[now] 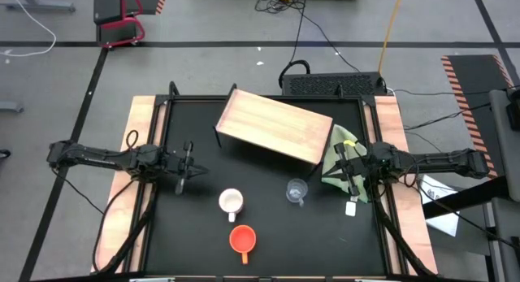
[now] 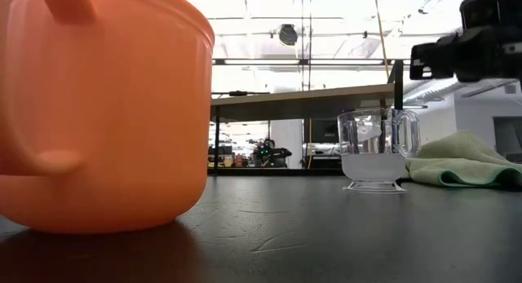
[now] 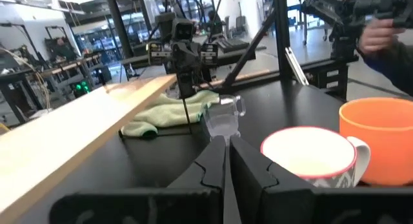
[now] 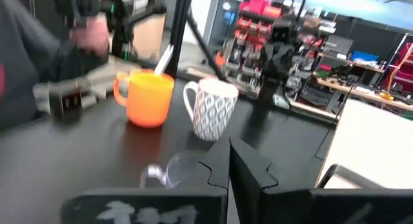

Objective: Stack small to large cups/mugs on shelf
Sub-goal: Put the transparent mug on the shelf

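No stacking begun: clear cup (image 1: 296, 190), white mug (image 1: 231, 201) and orange mug (image 1: 242, 238) stand apart on the bench (image 1: 268, 258), before the shelf (image 1: 275, 126). Left gripper (image 1: 188, 169) and right gripper (image 1: 344, 170) hover empty, fingers closed. Next: open over the clear cup.

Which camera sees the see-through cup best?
The low view: the clear cup stands whole and side-on, handle visible. The high view shows it small from above; the left wrist view shows it far off; the right wrist view shows it blurred.
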### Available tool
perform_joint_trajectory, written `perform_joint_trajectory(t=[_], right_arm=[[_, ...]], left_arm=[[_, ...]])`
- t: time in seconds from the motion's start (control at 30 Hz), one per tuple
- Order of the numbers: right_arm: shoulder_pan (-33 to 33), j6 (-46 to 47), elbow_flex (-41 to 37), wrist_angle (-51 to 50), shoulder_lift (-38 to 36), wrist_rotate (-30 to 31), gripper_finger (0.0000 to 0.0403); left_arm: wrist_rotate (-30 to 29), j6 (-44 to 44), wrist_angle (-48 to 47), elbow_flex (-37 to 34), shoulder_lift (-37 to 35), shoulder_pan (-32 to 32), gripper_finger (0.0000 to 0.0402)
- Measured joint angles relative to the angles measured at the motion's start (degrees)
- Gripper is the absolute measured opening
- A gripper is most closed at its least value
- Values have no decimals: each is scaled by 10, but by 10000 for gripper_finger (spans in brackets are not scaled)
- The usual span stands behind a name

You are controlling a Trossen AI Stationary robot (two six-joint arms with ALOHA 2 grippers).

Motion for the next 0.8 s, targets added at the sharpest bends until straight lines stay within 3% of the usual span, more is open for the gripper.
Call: perform_joint_trajectory(t=[0.2,0.43,0.57,0.8], right_arm=[[0,103,0,44,0,0,0],[0,62,0,91,0,0,0],[0,96,2,141,0,0,0],[0,125,31,122,11,-1,0]], left_arm=[[0,-9,22,0,0,0,26],[0,-20,22,0,0,0,26],[0,-20,19,0,0,0,26],[0,-25,18,0,0,0,26]])
